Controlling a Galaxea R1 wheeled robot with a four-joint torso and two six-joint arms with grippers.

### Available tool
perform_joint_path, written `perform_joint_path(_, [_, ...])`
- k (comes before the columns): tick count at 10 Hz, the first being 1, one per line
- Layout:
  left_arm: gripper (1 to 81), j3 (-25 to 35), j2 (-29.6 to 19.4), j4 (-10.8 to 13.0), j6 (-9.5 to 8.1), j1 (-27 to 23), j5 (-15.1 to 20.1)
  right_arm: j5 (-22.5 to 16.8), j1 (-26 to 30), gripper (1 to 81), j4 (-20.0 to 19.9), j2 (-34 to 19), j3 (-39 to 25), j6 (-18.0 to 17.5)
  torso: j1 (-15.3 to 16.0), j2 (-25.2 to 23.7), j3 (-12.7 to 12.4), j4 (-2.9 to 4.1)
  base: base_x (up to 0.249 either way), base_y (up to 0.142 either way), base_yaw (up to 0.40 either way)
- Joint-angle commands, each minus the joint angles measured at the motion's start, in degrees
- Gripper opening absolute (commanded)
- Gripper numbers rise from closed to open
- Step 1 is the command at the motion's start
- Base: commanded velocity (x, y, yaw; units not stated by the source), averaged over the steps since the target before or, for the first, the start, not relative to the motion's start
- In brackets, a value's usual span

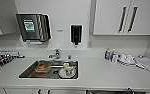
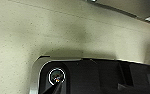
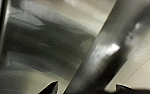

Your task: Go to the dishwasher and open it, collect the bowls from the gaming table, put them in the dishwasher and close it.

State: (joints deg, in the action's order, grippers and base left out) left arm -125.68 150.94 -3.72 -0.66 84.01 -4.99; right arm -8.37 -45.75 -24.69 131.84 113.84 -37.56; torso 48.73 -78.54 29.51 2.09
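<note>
The right gripper (image 3: 87,87), fingers spread, straddles the handle bar (image 3: 101,50) of the dishwasher (image 3: 36,50) below the worktop's (image 1: 103,72) front edge, apparently to pull it open.

Three cameras: one high and wide, two low and very close.

The head camera sits high, facing the wall and tilted down over the white counter (image 1: 96,70), taking in the sink (image 1: 49,70), the wall dispenser (image 1: 33,27) and the upper cabinets (image 1: 126,16). The left wrist camera looks past the robot's own dark plate (image 2: 98,77) at a pale speckled floor (image 2: 53,32). The right wrist camera is pressed near a brushed-steel front (image 3: 41,50) and its bar handle (image 3: 101,52), with the right claw (image 3: 87,88) tips spread either side of the bar.
</note>
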Motion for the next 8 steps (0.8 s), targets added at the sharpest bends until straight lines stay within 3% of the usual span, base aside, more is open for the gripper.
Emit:
perform_joint_path(1, [81.1, 0.4, -1.3, -0.1, 0.04, -3.3, 2.6, -11.2, 0.7, 81.1, 3.6, -3.7, -0.2, 2.0, 0.0, 0.0, 0.0, 0.0, 0.0, 0.0, 0.0])
perform_joint_path(8, [81.1, 0.1, -0.7, -0.1, 0.13, -3.3, 2.5, -12.3, -2.6, 81.1, 5.5, -3.8, -1.1, 5.4, 0.0, 0.0, 0.0, 0.0, 0.0, 0.0, 0.0])
